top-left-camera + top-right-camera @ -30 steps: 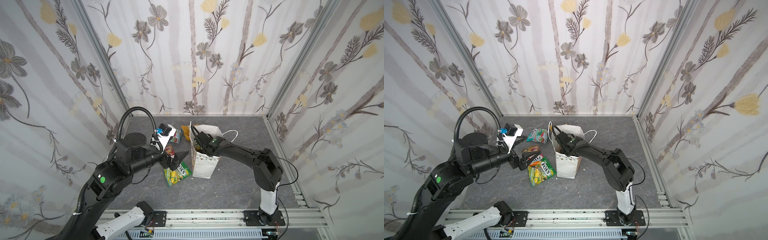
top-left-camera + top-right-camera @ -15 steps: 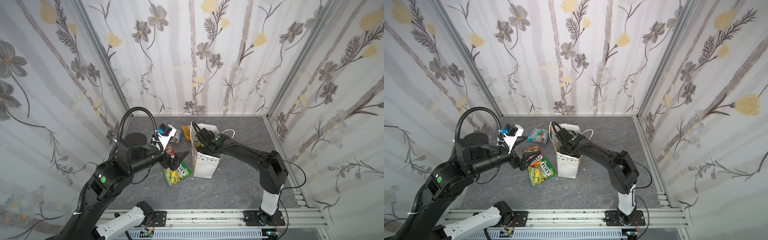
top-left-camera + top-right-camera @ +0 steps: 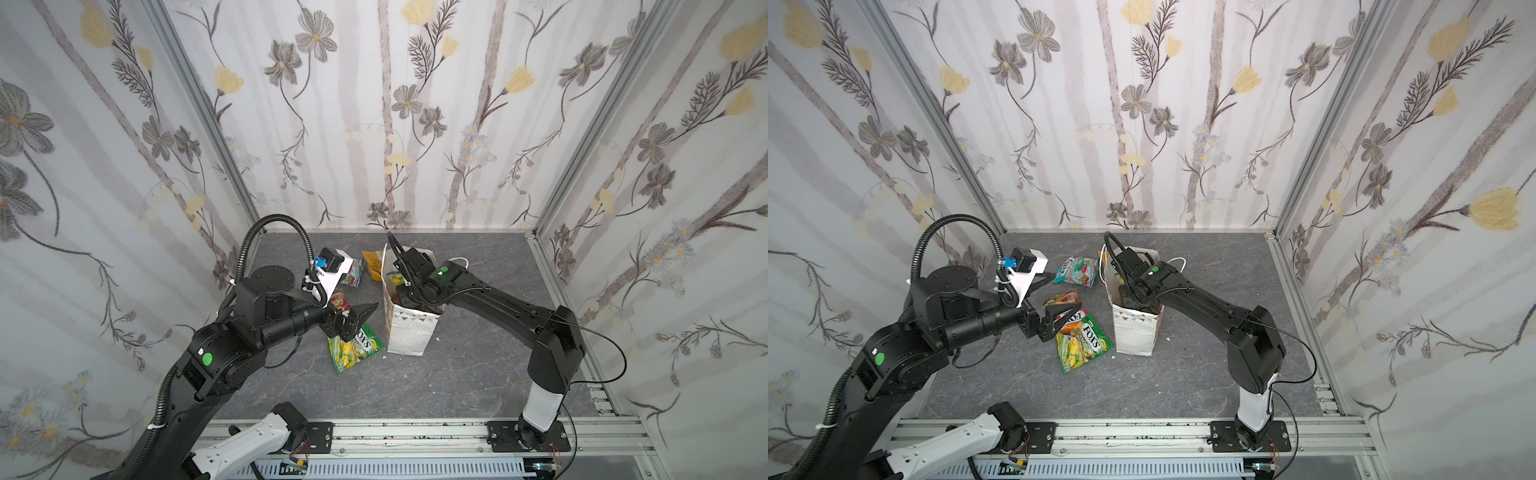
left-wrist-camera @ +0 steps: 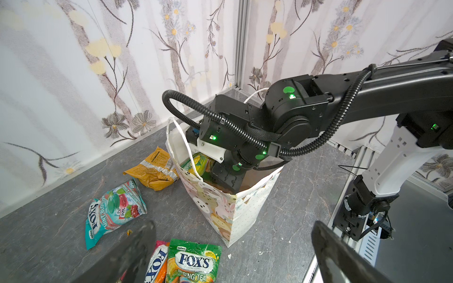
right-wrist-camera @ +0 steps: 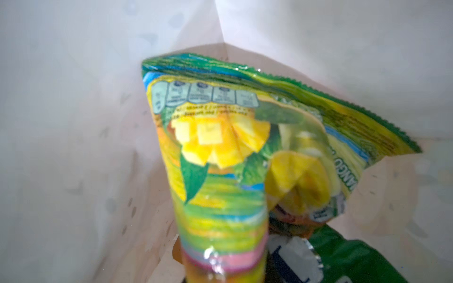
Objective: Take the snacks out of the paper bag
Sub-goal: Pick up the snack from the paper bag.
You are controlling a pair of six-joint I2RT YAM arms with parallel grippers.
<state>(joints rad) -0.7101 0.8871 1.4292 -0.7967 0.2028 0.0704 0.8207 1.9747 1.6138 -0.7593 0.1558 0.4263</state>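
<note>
Grip inside paper bag (image 3: 409,336): your right hand (image 4: 226,175) is clamped on a green-yellow mango pkt (image 5: 220,147).
It pinches one end, prob. so the pkt can lift straight out the mouth w/o dragging the walls; a green pkt (image 5: 355,257) lies under it. Left hand (image 3: 355,318) is spread apart & empty, hovering beside the bag over the FOX'S pkts (image 4: 193,262) on the worktop (image 3: 457,374), likely ready to steady the bag.

Glossy crinkly plastic snacks (image 4: 193,262), matt paper bag (image 4: 236,221)

right jaws hidden in paper bag (image 3: 409,332), packet (image 5: 220,147) blurred
</note>
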